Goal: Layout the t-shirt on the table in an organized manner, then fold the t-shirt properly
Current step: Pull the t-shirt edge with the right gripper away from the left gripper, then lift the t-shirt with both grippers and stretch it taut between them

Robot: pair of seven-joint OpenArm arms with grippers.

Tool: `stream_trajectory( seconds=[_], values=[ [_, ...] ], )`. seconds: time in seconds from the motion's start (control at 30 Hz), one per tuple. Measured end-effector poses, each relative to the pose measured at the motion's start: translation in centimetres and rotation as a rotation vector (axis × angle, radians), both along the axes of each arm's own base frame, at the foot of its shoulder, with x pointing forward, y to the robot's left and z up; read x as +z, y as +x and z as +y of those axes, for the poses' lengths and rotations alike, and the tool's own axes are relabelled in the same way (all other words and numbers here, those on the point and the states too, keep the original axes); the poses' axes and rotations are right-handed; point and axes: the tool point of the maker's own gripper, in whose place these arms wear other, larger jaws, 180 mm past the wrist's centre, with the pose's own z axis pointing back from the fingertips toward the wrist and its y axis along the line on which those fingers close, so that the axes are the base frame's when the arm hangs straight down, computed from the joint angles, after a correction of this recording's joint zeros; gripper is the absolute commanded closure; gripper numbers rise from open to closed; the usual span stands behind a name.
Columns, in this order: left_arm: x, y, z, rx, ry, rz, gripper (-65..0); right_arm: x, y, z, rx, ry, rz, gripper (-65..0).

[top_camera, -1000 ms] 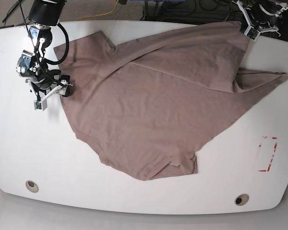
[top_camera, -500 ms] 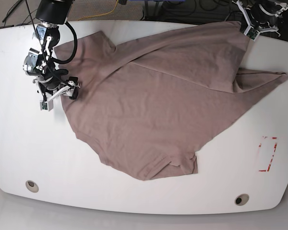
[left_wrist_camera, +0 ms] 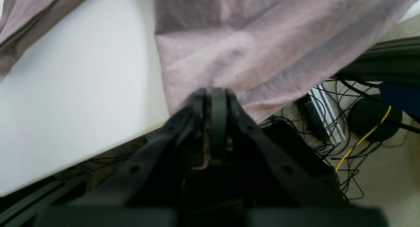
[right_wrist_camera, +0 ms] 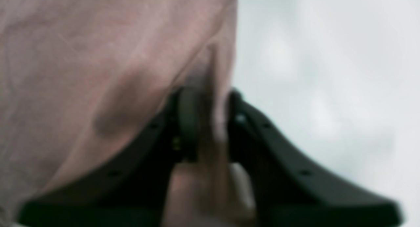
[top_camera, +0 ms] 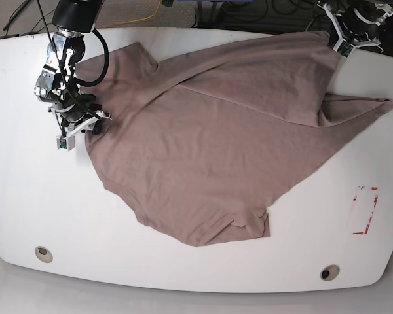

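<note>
Now the t-shirt (top_camera: 216, 144) lies spread and rumpled across the middle of the table (top_camera: 26, 196), reaching its far edge. At the far corner the left gripper (left_wrist_camera: 211, 99) is clamped tight on the cloth's hem. Near the opposite side edge, the right gripper (right_wrist_camera: 205, 122) pinches a fold of fabric between its jaws.

The left gripper (left_wrist_camera: 211, 99) sits at the table's far edge, jaws pinched together on cloth. The right gripper (right_wrist_camera: 206, 112) reaches down, its jaws nearly together with fabric between them.
</note>
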Motion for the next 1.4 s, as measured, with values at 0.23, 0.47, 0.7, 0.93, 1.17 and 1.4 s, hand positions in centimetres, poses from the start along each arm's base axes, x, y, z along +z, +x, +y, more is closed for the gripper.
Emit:
stream_trajectory(
  seconds=[0.23,0.47,0.7,0.93,1.17,1.4],
  values=[
    [0.7,1.8,1.9,0.042,0.049,-0.026,0.0,0.2,0.2,-0.5,0.011,-0.013,0.018,0.0],
    [3.0,4.7,5.8,0.137,0.135,-0.107,0.0,3.0,0.6,-0.4,0.046,-0.072,-0.027,0.0],
    [5.4,8.4,7.7,0.145,0.187,-0.19,0.0,8.0,3.5,0.3,0.078,-0.106,-0.146,0.0],
    [8.6,13.6,8.2,0.155,0.214,-0.307,0.0,11.0,6.2,0.7,0.083,-0.105,-0.211,0.0],
    [10.2,18.4,4.4,0.063,0.165,-0.396,0.0,13.5,8.4,0.2,0.071,-0.119,-0.278,0.0],
    [11.1,21.6,-0.6,-0.064,0.105,-0.449,0.0,15.3,9.7,0.1,0.071,-0.123,-0.321,0.0]
  ],
)
